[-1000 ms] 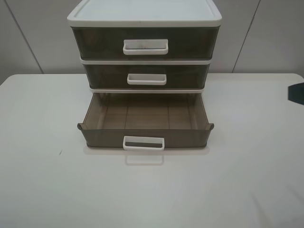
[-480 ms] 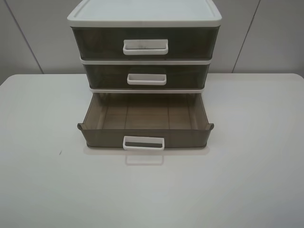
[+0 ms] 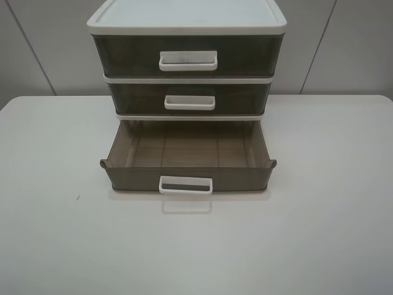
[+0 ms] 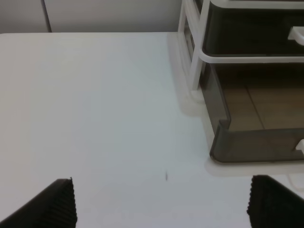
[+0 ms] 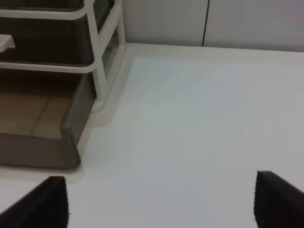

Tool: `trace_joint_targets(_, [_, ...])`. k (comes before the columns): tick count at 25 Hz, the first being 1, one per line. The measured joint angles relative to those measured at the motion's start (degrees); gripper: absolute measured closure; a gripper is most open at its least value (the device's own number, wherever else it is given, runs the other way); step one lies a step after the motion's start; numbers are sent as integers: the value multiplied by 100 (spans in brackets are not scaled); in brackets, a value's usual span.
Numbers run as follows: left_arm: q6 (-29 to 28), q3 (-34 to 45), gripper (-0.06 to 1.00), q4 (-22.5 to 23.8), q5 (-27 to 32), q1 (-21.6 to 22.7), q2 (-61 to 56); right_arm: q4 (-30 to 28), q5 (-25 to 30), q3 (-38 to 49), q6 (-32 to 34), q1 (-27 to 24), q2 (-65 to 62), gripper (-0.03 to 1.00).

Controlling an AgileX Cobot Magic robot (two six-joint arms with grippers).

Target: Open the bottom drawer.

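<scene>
A cabinet (image 3: 187,18) with a white frame and three smoky-brown drawers stands at the back middle of the table. Its bottom drawer (image 3: 187,178) is pulled far out and is empty, and its white handle (image 3: 186,185) faces the front. The top drawer (image 3: 187,56) and middle drawer (image 3: 189,98) are shut. Neither gripper shows in the exterior view. My left gripper (image 4: 164,204) is open and empty over the table, left of the open drawer's corner (image 4: 256,145). My right gripper (image 5: 164,199) is open and empty, right of the drawer's other corner (image 5: 38,152).
The white table (image 3: 307,233) is bare on both sides of the cabinet and in front of it. A grey panelled wall (image 3: 344,49) stands right behind the cabinet. A small dark speck (image 3: 77,197) lies on the table at the left.
A dark part of the right arm at the right edge of the exterior view has moved out of view. The drawers have not moved.
</scene>
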Motion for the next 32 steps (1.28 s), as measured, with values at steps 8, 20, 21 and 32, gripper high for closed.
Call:
trace_joint_targets(8, [0, 0, 20, 0, 0, 0, 0, 284, -5, 0, -1012, -1271, 0, 19])
trace_joint_targets(20, [0, 0, 20, 0, 0, 0, 0, 322, -10, 0, -1092, -1268, 0, 19])
trace_joint_targets(21, [0, 0, 20, 0, 0, 0, 0, 322, -10, 0, -1092, -1268, 0, 19])
trace_joint_targets(32, [0, 0, 20, 0, 0, 0, 0, 322, -10, 0, -1102, -1268, 0, 19])
